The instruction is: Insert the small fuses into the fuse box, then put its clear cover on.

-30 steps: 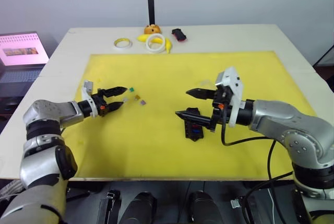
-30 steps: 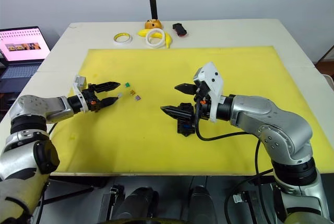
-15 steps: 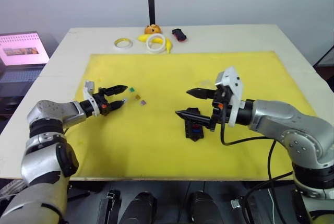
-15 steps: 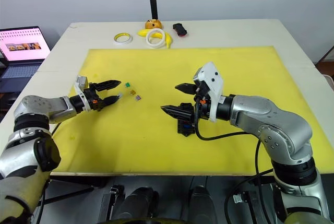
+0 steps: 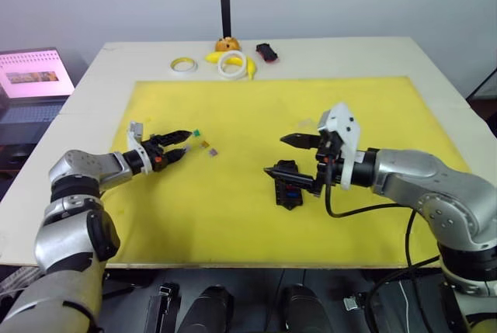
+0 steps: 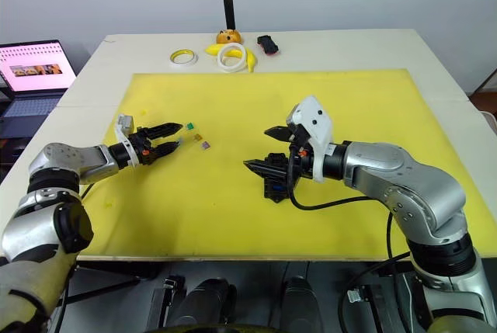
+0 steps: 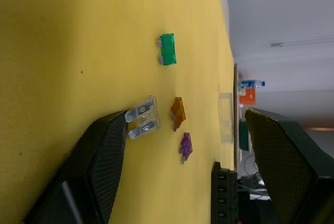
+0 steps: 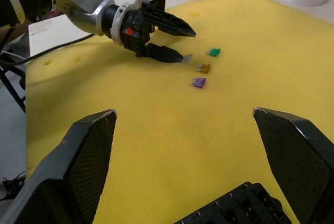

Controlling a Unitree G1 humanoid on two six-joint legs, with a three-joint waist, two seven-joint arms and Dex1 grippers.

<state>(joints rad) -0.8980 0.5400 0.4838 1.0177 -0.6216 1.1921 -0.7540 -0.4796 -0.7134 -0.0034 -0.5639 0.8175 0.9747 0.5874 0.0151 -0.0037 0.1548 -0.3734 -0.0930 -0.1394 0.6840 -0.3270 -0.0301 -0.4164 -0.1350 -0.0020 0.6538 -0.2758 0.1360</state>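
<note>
On the yellow mat (image 5: 233, 216), my left gripper (image 5: 180, 142) is open, with the grey fuse (image 7: 142, 116) lying flat against its lower fingertip (image 7: 112, 130). Just beyond lie the green (image 7: 167, 49), orange (image 7: 178, 113) and purple (image 7: 185, 146) fuses. The black fuse box (image 5: 287, 189) sits mid-mat with a blue and a red fuse in its slots. My right gripper (image 5: 276, 154) hovers open over it, holding nothing. The clear cover (image 7: 225, 117) lies flat past the fuses.
Two tape rings (image 5: 183, 64) (image 5: 231, 64), a banana (image 5: 248, 67), an orange object (image 5: 226, 43) and a small black-and-red object (image 5: 266, 52) sit at the table's far edge. A laptop (image 5: 31, 77) stands off the left side.
My left gripper has crept slightly toward the fuses and its fingers have narrowed a little. The right gripper has barely moved.
</note>
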